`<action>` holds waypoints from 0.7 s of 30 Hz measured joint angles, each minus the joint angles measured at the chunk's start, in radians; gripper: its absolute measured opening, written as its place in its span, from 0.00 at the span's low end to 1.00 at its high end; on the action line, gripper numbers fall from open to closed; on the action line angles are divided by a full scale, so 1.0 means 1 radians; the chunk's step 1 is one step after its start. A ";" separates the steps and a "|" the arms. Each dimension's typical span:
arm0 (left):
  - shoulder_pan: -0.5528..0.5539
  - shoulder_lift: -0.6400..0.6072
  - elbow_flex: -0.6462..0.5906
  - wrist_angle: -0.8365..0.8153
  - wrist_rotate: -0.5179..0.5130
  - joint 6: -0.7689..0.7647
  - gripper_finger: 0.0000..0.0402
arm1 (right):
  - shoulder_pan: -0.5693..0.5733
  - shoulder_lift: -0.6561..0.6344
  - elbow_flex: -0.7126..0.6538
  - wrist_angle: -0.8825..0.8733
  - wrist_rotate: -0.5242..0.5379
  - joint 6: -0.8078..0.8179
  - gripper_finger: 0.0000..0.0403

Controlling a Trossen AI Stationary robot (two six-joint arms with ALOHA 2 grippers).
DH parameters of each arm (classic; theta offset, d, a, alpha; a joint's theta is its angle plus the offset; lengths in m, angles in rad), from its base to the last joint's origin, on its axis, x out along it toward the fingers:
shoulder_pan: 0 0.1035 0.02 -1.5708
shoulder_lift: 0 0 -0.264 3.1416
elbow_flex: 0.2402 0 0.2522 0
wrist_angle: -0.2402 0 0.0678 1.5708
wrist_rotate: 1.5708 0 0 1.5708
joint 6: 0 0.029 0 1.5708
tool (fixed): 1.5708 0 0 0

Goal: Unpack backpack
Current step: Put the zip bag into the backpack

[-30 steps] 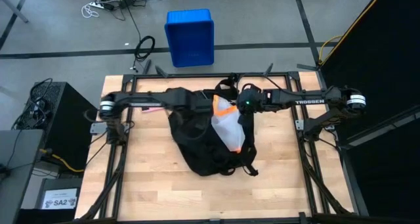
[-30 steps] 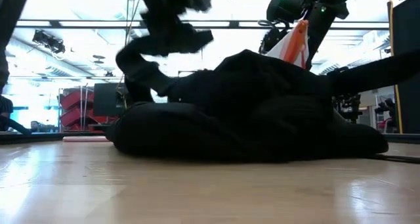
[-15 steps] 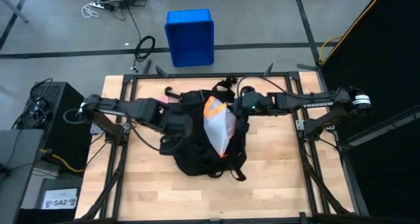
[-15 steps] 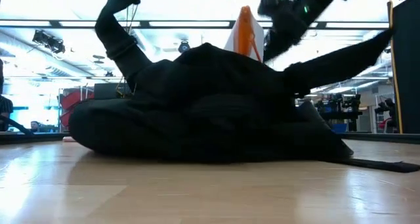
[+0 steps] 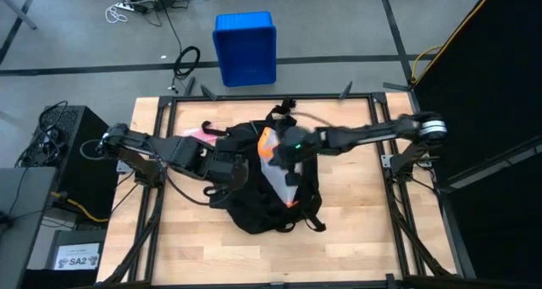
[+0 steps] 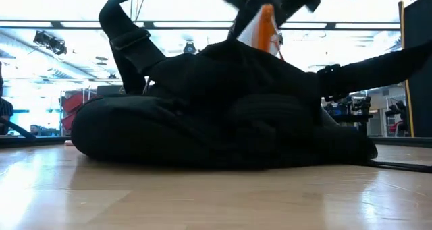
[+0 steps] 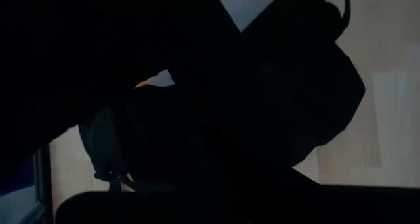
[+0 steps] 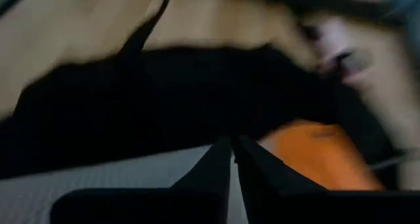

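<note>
In the middle of the wooden table (image 5: 356, 213) the backpack (image 5: 254, 204) lies slumped on its side, straps trailing toward the near edge, with an orange-and-white bag (image 5: 273, 158) poking up out of its opening. A second ago the pack sat a little farther toward the right arm's side; it has since been shifted slightly toward the left and now lies beneath the left gripper (image 5: 227, 172).

The bigger change is at the right gripper (image 5: 286, 152). Over the last second it has swung in from beside the pack to directly over the orange-and-white bag, and its jaws, which stood partly apart, have snapped together. In the right wrist view the two fingertips (image 8: 231, 159) meet tip to tip over pale and orange material. Whether they have actually pinched a fold of the bag, I cannot tell; the tips look closed on nothing thick.

The left gripper is closed too, raised above the pack's left flank, apparently holding up a strap or fold of the black fabric. What it clamps cannot be made out, since its wrist view is almost all dark cloth.

My reading is that this is the grab for the first item. The bag is not yet out, so the unpacking has barely begun.

Beyond the table, a blue crate (image 5: 246, 47) stands on the floor, well apart.
</note>
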 joint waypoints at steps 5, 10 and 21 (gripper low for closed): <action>-0.081 -0.005 0.000 -0.013 -0.055 -0.084 0.00 | -0.006 0.135 0.020 -0.080 0.044 0.036 0.00; -0.204 -0.011 -0.004 -0.027 -0.143 -0.231 0.00 | -0.033 0.173 0.026 -0.169 0.063 0.084 0.00; -0.448 -0.020 -0.227 0.093 -0.269 -0.642 0.00 | -0.029 0.110 0.018 -0.479 0.304 0.155 0.00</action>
